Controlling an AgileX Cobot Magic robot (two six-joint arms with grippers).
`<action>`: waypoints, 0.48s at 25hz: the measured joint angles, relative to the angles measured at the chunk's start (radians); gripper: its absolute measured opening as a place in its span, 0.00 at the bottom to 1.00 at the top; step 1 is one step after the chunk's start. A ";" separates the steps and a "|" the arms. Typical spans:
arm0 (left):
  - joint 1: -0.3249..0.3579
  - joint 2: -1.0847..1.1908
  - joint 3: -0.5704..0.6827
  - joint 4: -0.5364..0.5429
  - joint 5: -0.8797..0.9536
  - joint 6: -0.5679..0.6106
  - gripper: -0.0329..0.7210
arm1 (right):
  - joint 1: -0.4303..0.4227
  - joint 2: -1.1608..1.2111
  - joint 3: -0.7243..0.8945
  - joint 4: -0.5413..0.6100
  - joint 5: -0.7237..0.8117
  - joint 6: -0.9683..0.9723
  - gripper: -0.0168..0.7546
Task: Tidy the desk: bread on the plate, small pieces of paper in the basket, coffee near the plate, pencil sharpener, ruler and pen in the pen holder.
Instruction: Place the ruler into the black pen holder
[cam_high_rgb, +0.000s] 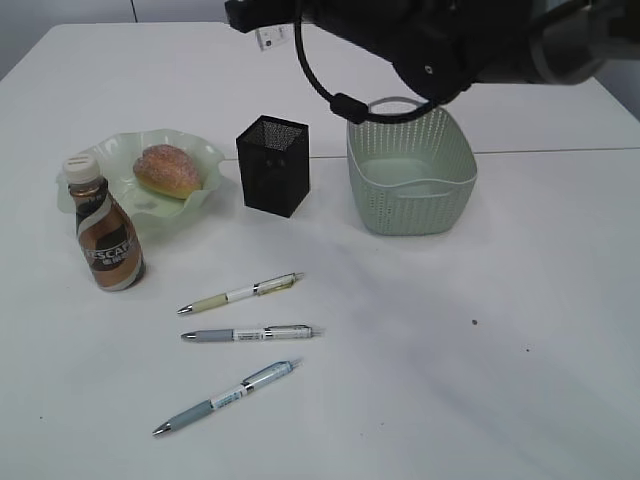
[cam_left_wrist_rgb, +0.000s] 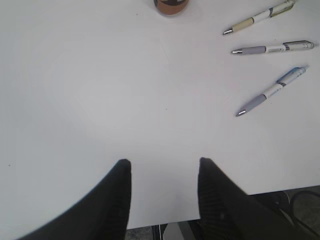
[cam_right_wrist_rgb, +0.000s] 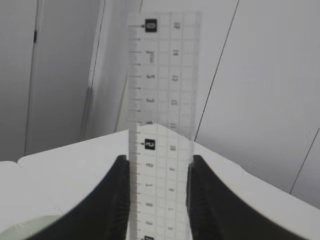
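My right gripper (cam_right_wrist_rgb: 157, 162) is shut on a clear plastic ruler (cam_right_wrist_rgb: 162, 110) and holds it high above the table's far side; in the exterior view the ruler's tip (cam_high_rgb: 270, 38) shows beside the dark right arm (cam_high_rgb: 430, 40). The black mesh pen holder (cam_high_rgb: 272, 165) stands mid-table. The bread (cam_high_rgb: 168, 170) lies on the pale green plate (cam_high_rgb: 120, 155). The coffee bottle (cam_high_rgb: 105, 225) stands in front of the plate. Three pens (cam_high_rgb: 240, 291) (cam_high_rgb: 252, 333) (cam_high_rgb: 228, 396) lie on the table, also in the left wrist view (cam_left_wrist_rgb: 257, 18). My left gripper (cam_left_wrist_rgb: 165, 167) is open and empty above the table's near edge.
A pale green basket (cam_high_rgb: 412, 170) stands right of the pen holder, partly under the right arm's cable. No paper pieces or pencil sharpener show. The table's front edge (cam_left_wrist_rgb: 165, 220) lies under the left gripper.
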 joint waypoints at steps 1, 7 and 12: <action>0.000 0.000 0.000 0.000 0.000 0.000 0.47 | -0.009 0.000 0.025 0.022 -0.033 0.000 0.31; 0.000 0.000 0.000 0.002 0.000 0.000 0.47 | -0.018 0.056 0.051 0.050 -0.087 -0.007 0.31; 0.000 0.000 0.000 0.002 0.000 0.000 0.47 | -0.026 0.123 0.051 0.142 -0.116 -0.036 0.31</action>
